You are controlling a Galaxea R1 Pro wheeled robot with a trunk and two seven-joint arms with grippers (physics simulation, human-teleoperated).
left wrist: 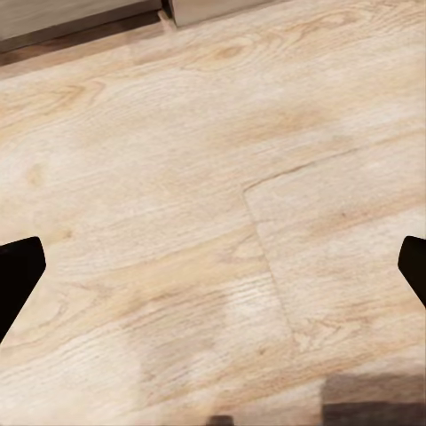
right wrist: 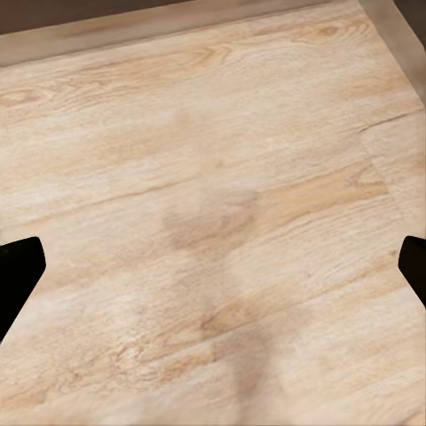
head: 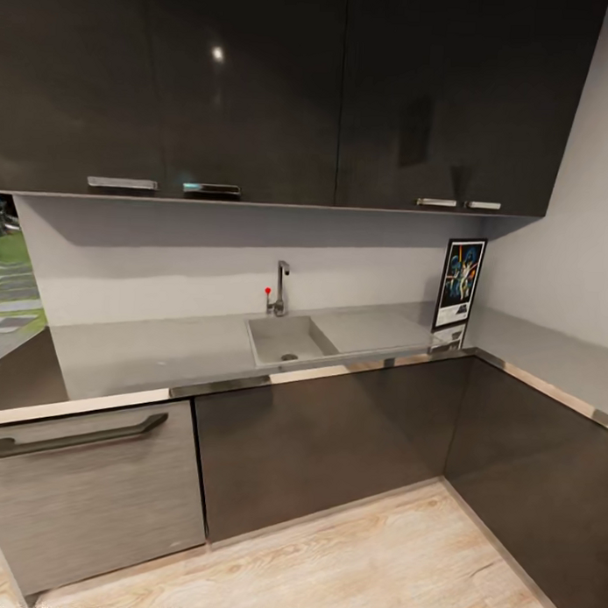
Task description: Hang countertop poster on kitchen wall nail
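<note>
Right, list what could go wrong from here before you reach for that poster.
1. The upright black-framed Star Wars poster leans in the grey countertop's far corner; a clumsy touch may topple it.
2. The tall steel tap and square sink stand nearby; a sweeping arm could hit them.
3. Both pincers, left and right, point at the wooden floor, open.

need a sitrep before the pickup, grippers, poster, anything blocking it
Left gripper and right gripper open, empty, over pale wood floor. Black-framed upright Star Wars poster leaning on wall at grey countertop corner, right of square sink. Nothing blocking it.
</note>
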